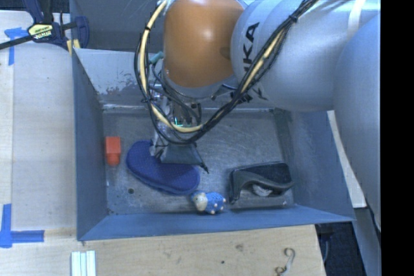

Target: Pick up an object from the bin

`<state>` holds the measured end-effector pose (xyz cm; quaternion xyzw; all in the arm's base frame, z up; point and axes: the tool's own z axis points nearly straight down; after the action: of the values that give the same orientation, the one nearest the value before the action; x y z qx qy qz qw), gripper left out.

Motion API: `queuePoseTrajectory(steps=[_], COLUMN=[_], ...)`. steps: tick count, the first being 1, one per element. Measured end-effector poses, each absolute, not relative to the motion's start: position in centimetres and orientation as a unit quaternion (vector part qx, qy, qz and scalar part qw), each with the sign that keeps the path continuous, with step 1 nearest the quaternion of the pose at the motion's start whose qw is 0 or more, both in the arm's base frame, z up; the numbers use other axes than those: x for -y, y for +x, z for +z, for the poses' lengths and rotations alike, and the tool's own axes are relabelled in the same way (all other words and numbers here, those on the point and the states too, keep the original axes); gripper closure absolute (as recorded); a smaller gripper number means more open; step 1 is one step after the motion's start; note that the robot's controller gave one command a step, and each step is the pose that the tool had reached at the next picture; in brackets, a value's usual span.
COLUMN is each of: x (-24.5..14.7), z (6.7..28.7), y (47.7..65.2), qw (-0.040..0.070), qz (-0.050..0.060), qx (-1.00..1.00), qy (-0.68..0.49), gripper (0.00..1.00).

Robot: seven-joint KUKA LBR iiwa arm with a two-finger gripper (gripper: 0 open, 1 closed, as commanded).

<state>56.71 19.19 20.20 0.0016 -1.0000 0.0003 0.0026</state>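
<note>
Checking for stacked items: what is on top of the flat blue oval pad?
The gripper stands over the rear of the flat blue oval pad; its front is bare; anything beneath the gripper is hidden.

Grey bin (87, 158), orange block (113, 150), dark blue pad (158, 174), black case (262, 185), white-and-blue toy (208, 202), orange cover (200, 35), silver arm (310, 55).

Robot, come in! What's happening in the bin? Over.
Gripper down over blue oval pad, bin middle. Orange block left, black object right, both apart. Small toy beside pad's end.
</note>
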Motion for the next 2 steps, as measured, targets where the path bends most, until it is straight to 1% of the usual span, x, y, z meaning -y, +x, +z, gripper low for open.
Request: queuePoseTrajectory(steps=[1, 2], x=[-18.0, -17.6], z=[10.2, 7.2], y=[53.0, 54.7], qw=[0.002, 0.0], qz=[0.0, -0.001], qx=[0.972, 0.978], qy=[0.237, 0.209], gripper=[0.0, 0.0])
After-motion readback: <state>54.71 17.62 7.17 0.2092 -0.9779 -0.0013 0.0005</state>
